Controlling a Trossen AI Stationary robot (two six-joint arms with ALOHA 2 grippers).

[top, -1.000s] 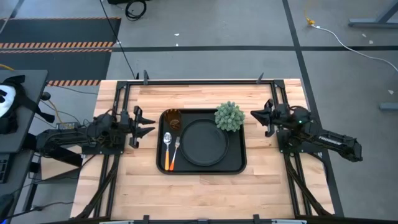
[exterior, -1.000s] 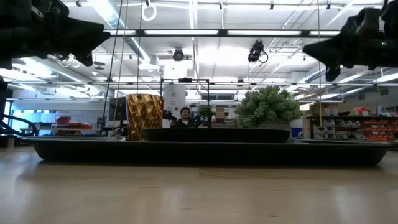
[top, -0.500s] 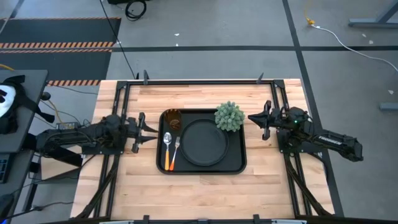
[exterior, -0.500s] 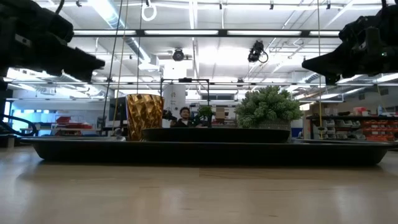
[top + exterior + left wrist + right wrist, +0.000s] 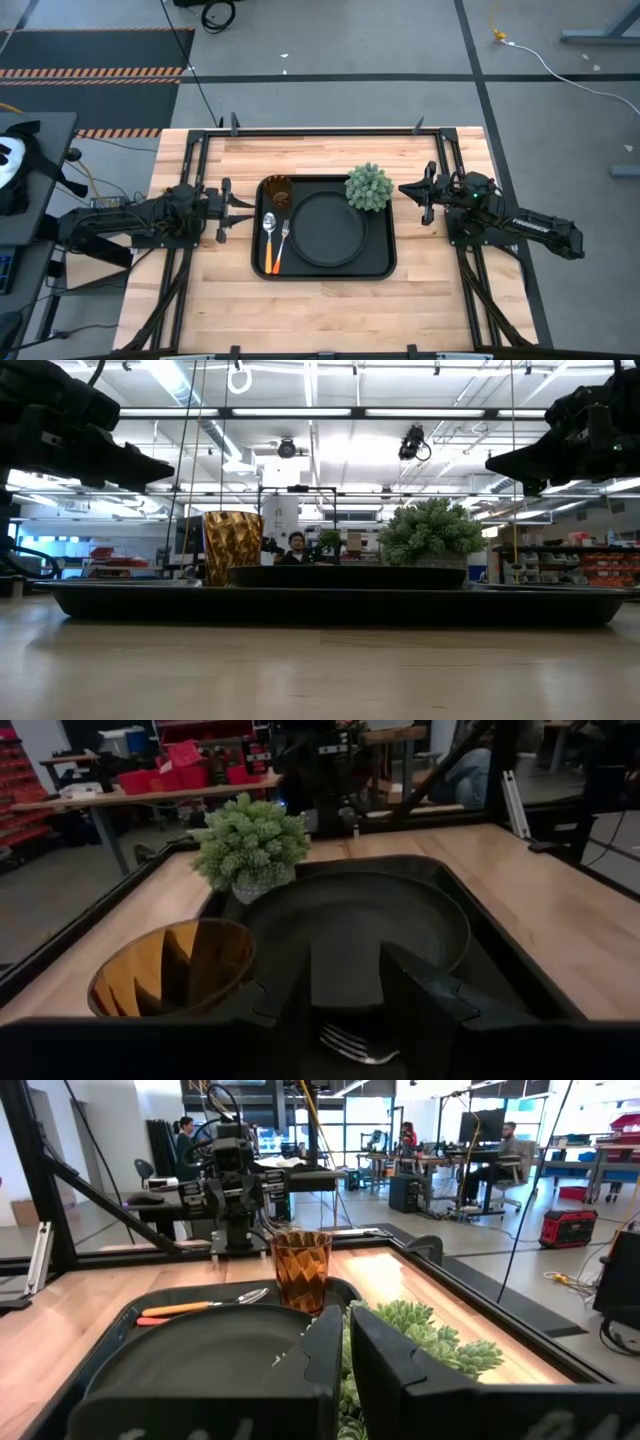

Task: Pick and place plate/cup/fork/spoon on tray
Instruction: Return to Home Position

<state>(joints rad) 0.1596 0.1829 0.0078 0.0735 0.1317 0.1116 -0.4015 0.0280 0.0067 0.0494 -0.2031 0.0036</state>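
The black rectangular tray lies mid-table. On it rest the round black plate, the amber cup upright at its far left corner, and the spoon and fork side by side along its left side. My left gripper hovers just left of the tray, open and empty, facing the cup and the fork. My right gripper hovers just right of the tray, its fingers together, empty.
A green plant ball sits on the tray's far right corner, close in front of my right gripper. Black frame rails run along the table's left, right and far edges. Bare wood lies near of the tray. People stand in the room behind.
My left gripper has gone down. My right gripper has also gone down slightly and edged toward the tray. The things on the tray have kept still.
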